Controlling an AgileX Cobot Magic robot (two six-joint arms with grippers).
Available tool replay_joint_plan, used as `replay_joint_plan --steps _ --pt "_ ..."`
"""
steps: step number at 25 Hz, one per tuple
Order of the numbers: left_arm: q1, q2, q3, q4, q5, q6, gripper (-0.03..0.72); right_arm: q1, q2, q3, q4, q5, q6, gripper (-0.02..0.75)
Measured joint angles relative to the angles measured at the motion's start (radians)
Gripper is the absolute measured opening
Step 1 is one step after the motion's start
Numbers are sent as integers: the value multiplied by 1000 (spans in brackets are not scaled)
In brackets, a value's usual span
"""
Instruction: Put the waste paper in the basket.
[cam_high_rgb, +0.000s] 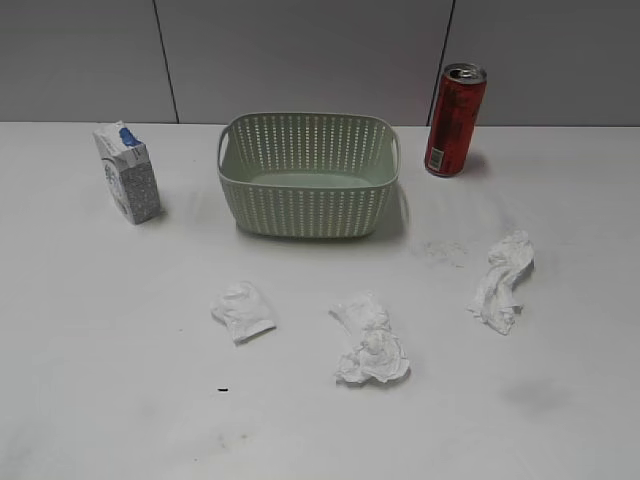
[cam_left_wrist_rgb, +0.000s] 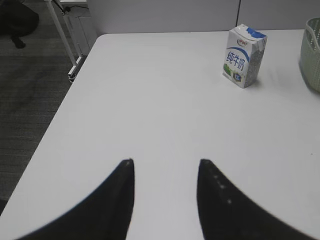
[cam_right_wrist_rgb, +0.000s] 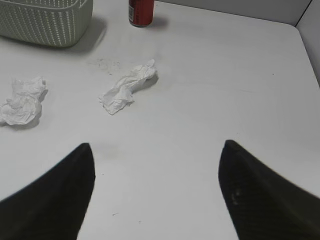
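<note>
The basket (cam_high_rgb: 308, 188) is pale sage green with lattice-perforated walls. The waste paper (cam_high_rgb: 372, 342) is white, on a white table (cam_high_rgb: 100, 380). The can (cam_high_rgb: 455, 120) is red; the carton (cam_high_rgb: 128, 172) is white and blue.

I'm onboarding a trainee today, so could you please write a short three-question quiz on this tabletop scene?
1. True or false: the basket already holds a wad of waste paper.
2. How many wads lie on the table? A) one B) two C) three
3. Fill in: the red can stands to the ____ of the basket in the exterior view.

Key:
1. False. It is empty: the left wad, middle wad and right wad all lie in front of it.
2. C
3. right
</note>
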Motion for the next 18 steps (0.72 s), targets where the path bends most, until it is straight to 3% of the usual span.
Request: replay_joint_plan --steps 8,10,14,18 --pt "0 0 0 0 0 0 302 0 0 0 0 0 0 585" --pt "0 0 0 -1 -1 0 377 0 0 0 0 0 0 585" --pt "0 0 0 -16 -2 0 624 0 0 0 0 0 0 585" --pt "0 14 -1 -47 -9 0 654 0 0 0 0 0 0 585"
